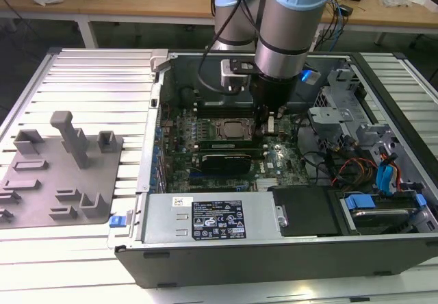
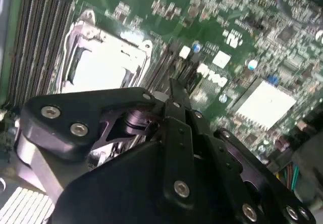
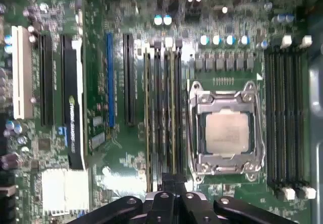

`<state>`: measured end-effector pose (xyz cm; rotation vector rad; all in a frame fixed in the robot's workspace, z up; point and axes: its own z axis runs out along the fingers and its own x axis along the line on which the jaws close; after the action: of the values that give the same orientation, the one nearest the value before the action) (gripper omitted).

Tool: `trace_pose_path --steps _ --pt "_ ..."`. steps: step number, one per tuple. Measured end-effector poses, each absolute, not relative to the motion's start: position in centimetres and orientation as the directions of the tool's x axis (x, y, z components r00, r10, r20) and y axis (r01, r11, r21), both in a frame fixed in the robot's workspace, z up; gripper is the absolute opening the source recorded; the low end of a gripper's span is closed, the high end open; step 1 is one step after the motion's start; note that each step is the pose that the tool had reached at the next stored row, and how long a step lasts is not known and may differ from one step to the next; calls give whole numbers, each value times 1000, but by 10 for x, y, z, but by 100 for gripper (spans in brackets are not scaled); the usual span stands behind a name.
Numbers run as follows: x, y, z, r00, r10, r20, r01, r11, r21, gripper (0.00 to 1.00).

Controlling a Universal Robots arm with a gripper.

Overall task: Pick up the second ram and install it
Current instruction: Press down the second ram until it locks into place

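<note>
Bright, even overhead light; glare whitens the processor socket [image 2: 103,57] in the second wrist view, softly blurred

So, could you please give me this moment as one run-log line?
gripper: low over memory slots beside processor socket | second ram: two sticks stand in those slots | fingers: close together, grasp unclear

— Where does the exterior view stand?
— High, off the arm, looking down into the open computer case [image 1: 274,249].
— The wrist views?
— Close above the motherboard [image 3: 126,163]; both wrist views share the processor socket [image 3: 226,130] [image 2: 103,57].
</note>
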<state>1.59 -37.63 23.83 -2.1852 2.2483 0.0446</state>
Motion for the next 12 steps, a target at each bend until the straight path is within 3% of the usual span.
trace_pose_path --steps 3,12 --pt "16 -376 227 -28 -999 -23 -999 28 18 11" --pt "-19 -376 235 -28 -999 -25 -1000 28 -1 11"
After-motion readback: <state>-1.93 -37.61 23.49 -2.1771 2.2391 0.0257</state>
